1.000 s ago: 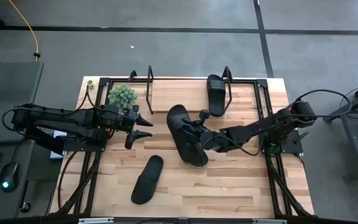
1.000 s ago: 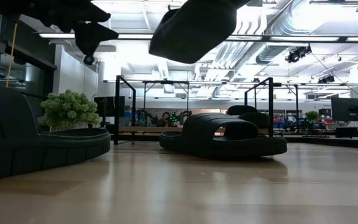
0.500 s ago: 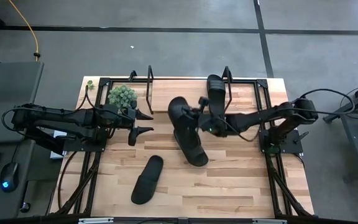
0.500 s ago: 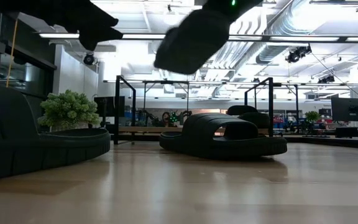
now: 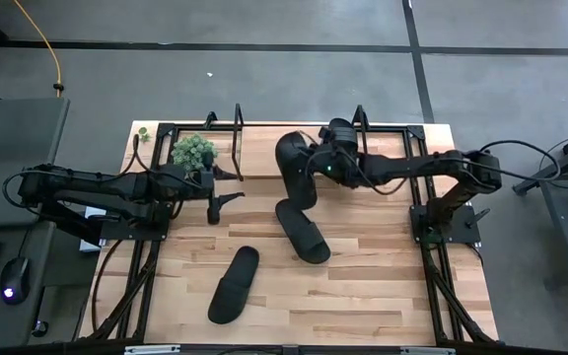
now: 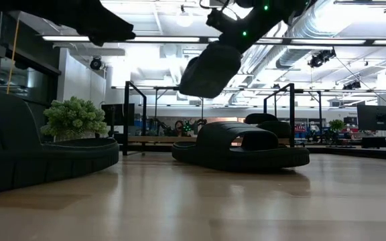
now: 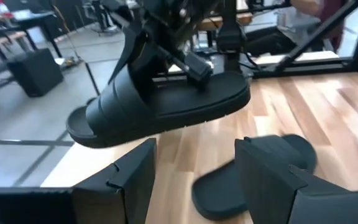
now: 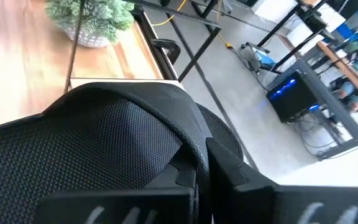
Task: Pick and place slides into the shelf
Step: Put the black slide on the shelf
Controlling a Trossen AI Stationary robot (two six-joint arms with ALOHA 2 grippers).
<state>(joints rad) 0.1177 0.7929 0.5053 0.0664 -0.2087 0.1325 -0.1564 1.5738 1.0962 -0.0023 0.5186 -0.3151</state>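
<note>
High view, right tool [image 5: 320, 165] gripping slide [image 5: 296, 169], long axis roughly front to back

Floor [image 5: 264, 79]: grey concrete, dark seam lines crossing it, one running past the far edge of the wooden tabletop [image 5: 363, 286]. Yellow cable [image 5: 52, 49] trails over the floor, far-left corner of the high view. Grey side desk [image 5: 8, 148] left of the table, computer mouse [image 5: 8, 293] on it with a small lit spot.

Low view, room beyond: high ceiling, long strip lights [image 6: 146, 39], exposed silver ducts [image 6: 320, 27] upper right. Distant benches with equipment along the back. Dark monitor [image 6: 380, 120] far right.

Right wrist view: grey floor, black frame legs [image 8: 197, 37], a dark box with blue lights [image 8: 294, 93].
</note>
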